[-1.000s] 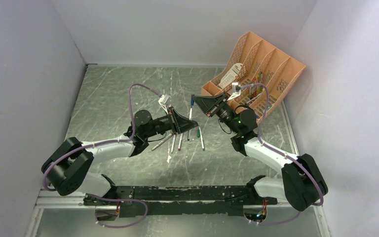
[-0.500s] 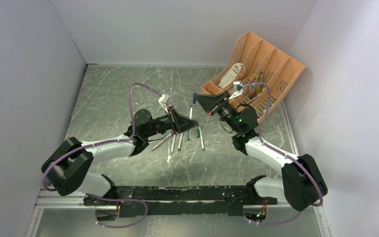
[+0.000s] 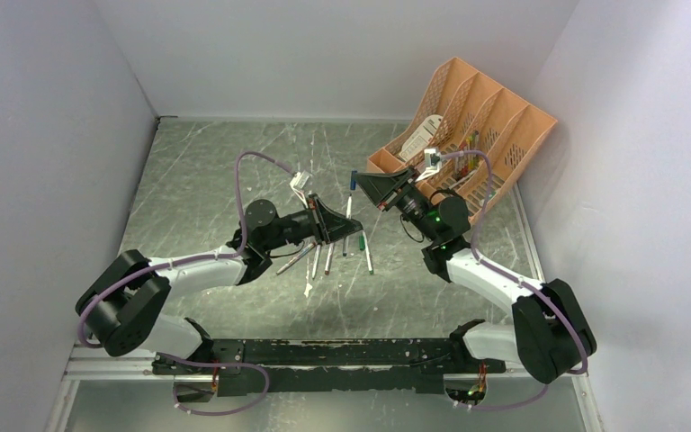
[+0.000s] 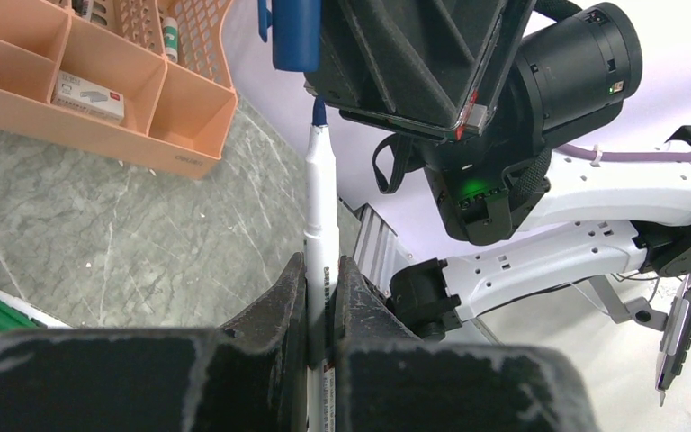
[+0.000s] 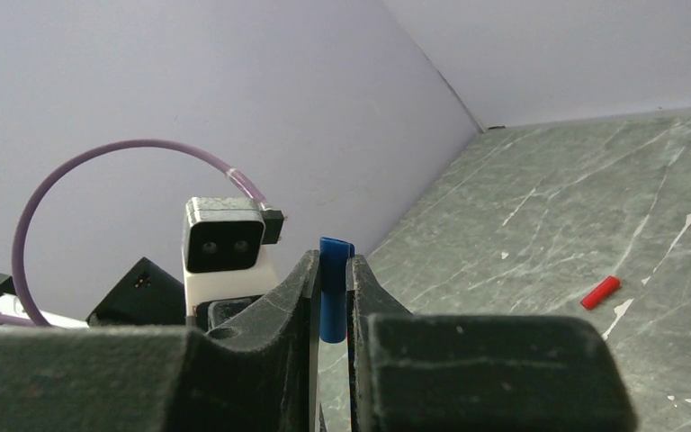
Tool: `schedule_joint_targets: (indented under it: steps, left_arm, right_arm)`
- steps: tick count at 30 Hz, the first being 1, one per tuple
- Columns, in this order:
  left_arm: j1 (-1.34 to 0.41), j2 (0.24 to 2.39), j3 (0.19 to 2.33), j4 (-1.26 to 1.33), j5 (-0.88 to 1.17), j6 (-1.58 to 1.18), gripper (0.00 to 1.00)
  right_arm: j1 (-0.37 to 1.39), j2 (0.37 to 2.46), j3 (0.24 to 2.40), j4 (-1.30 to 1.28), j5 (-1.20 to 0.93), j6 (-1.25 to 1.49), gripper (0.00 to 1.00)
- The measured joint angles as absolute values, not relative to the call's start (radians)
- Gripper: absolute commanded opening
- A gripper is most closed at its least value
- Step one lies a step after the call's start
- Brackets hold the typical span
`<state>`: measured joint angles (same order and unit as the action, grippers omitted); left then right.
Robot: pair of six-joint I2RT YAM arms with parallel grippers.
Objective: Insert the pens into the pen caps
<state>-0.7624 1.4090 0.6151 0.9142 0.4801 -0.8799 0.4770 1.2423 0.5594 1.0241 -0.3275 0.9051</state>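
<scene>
Left gripper (image 4: 321, 266): clamping tight on a white pen (image 4: 320, 193), gripping it low on the barrel and holding it upright above the table (image 3: 198, 171).
Right gripper (image 5: 333, 265): pinching a blue cap (image 5: 332, 301) between both fingers, the cap's far end sticking out just past the fingertips.
Pen tip: showing a blue nib, pointing up toward the right gripper and sitting just below the blue cap, slightly to one side of its opening; not yet going in.
Meeting point: hanging in the air over the middle of the table, the two grippers facing each other close together.
Loose pens (image 3: 366, 255): lying fanned out on the table right under the left gripper, whitish barrels, a green cap lying loose beside one of them.
Red cap (image 5: 601, 292): lying alone on the grey marbled surface, well apart from both grippers.
Orange organiser (image 3: 495, 126): standing in the far right corner, holding a small white box and a bunch of coloured pens.
</scene>
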Motion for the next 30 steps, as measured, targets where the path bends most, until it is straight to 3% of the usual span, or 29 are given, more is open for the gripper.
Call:
schedule_joint_targets:
  steps: [30]
  left_arm:
    - [-0.763, 1.439, 0.632, 0.907, 0.480, -0.875, 0.07]
  right_arm:
    - [0.477, 1.236, 0.525, 1.029, -0.342, 0.928, 0.00]
